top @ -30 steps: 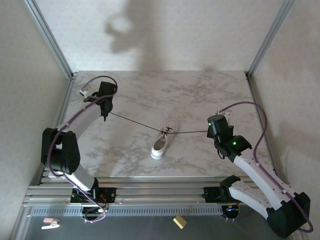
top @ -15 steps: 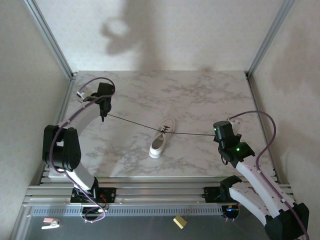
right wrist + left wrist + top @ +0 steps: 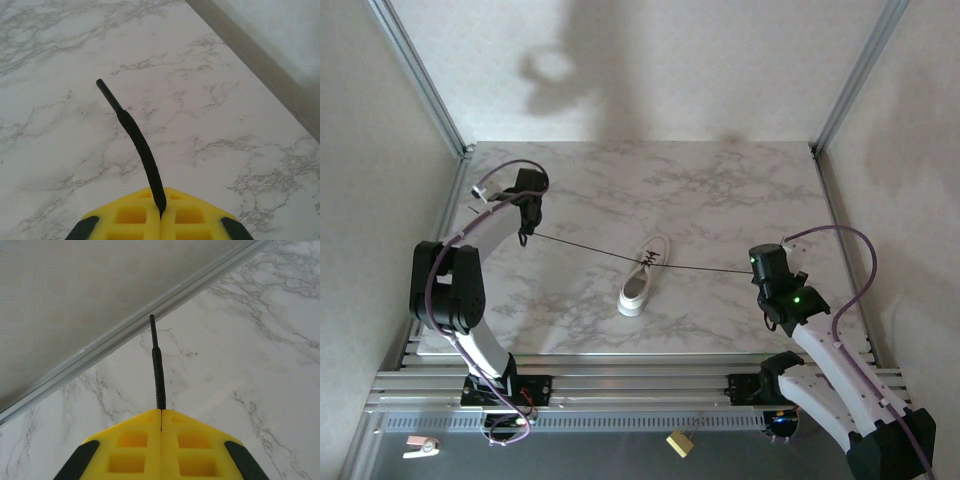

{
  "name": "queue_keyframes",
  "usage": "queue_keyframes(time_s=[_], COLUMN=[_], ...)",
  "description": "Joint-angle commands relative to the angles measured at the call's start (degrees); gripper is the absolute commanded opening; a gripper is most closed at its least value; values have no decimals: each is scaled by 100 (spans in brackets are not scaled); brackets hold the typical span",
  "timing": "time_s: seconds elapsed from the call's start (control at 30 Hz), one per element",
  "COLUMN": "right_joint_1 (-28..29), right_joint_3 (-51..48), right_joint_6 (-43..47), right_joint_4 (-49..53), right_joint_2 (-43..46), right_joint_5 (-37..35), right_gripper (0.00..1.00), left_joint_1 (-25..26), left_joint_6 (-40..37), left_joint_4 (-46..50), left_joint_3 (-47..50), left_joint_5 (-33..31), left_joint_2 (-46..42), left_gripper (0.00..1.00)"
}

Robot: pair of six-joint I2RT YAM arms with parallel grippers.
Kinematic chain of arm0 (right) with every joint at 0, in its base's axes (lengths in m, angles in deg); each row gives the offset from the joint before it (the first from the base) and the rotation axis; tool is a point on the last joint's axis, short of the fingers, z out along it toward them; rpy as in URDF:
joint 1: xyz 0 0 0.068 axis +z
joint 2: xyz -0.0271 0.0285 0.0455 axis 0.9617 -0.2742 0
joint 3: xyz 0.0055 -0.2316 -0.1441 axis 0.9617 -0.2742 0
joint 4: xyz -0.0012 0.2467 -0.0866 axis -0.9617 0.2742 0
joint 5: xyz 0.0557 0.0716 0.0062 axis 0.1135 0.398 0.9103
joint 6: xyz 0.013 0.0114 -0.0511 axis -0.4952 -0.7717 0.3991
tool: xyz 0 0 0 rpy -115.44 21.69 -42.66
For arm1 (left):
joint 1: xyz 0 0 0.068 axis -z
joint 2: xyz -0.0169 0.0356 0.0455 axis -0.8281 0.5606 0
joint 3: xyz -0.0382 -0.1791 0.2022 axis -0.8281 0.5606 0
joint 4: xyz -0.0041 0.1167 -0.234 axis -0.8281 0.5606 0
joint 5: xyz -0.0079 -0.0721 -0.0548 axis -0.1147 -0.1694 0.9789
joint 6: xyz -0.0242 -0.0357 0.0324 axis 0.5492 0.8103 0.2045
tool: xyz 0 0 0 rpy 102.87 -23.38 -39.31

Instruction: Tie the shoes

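Note:
A small white sneaker [image 3: 642, 279] lies in the middle of the marble table, toe toward the far edge. Two thin black laces run out from its eyelets, pulled taut to either side. The left lace [image 3: 582, 248] leads up-left to my left gripper [image 3: 525, 236], which is shut on it; its stiff tip [image 3: 157, 365] sticks out past the yellow fingers [image 3: 125, 445]. The right lace [image 3: 705, 268] leads to my right gripper [image 3: 758, 272], shut on that lace, whose end [image 3: 131, 131] curves out from between the yellow fingers [image 3: 195, 215].
A metal frame rail [image 3: 120, 332] borders the table's left edge close to my left gripper. The right edge rail [image 3: 260, 65] runs near my right gripper. A brass padlock [image 3: 680, 441] and a small white clip [image 3: 420, 445] lie below the table front.
My right gripper has moved right and toward the near edge, drawing its lace out. My left gripper has shifted slightly left. The sneaker has slid a little toward the left.

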Motion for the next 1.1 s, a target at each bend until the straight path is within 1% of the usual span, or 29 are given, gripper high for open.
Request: queue_keyframes(time_s=[0.0,0.13,0.2,0.23,0.3,0.37,0.47,0.53,0.57,0.6,0.67,0.7,0.73,0.8,0.83,0.87,0.97,1.03,1.07], right_joint_1=[-132,-182,-209,-209,-201,-204,-202,-207,-206,-205,-202,-204,-203,-208,-208,-209,-208,-207,-205], right_joint_3=[-49,-53,-45,-44,-79,-150,-343,-379,-333,-290,-209,-174,-123,-9,56,126,389,585,660], right_joint_6=[-183,-240,-231,-122,242,516,630,577,553,568,615,631,625,631,603,547,358,198,123], right_joint_4=[238,247,222,116,-343,-926,-1825,-2259,-2344,-2394,-2501,-2551,-2584,-2705,-2777,-2831,-3031,-3185,-3267], right_joint_2=[-56,-117,-129,-111,-27,167,516,624,623,610,591,597,593,587,569,552,421,302,230], right_joint_5=[-512,-452,-357,-204,408,1214,2273,2833,3012,3136,3388,3497,3611,3909,4043,4127,4348,4358,4358], right_gripper=[0,0,0,0,0,0,0,0,0,0,0,0,0,0,0,0,0,0,0], left_joint_1=[-132,-145,-138,-129,-72,-6,4,13,13,13,-2,-4,-4,21,53,106,389,756,964], left_joint_6=[124,157,122,14,-238,-523,-725,-759,-776,-772,-812,-873,-970,-1181,-1267,-1349,-1721,-2045,-2227], left_joint_4=[233,268,195,18,-432,-1019,-1646,-1872,-1944,-1988,-2186,-2327,-2501,-2816,-2952,-3060,-3669,-4466,-4833], left_joint_3=[-191,-183,-157,-74,159,502,923,1122,1201,1266,1448,1532,1618,1717,1747,1758,1936,2198,2329], left_joint_5=[-514,-588,-463,-303,159,707,1397,1649,1723,1747,1873,2019,2234,2720,2925,3070,3900,4832,5194], left_joint_2=[112,139,123,54,-160,-472,-866,-1073,-1134,-1187,-1323,-1403,-1507,-1722,-1831,-1914,-2263,-2474,-2519], left_gripper=[0,0,0,0,0,0,0,0,2,15,55,67,77,91,97,99,100,100,100])
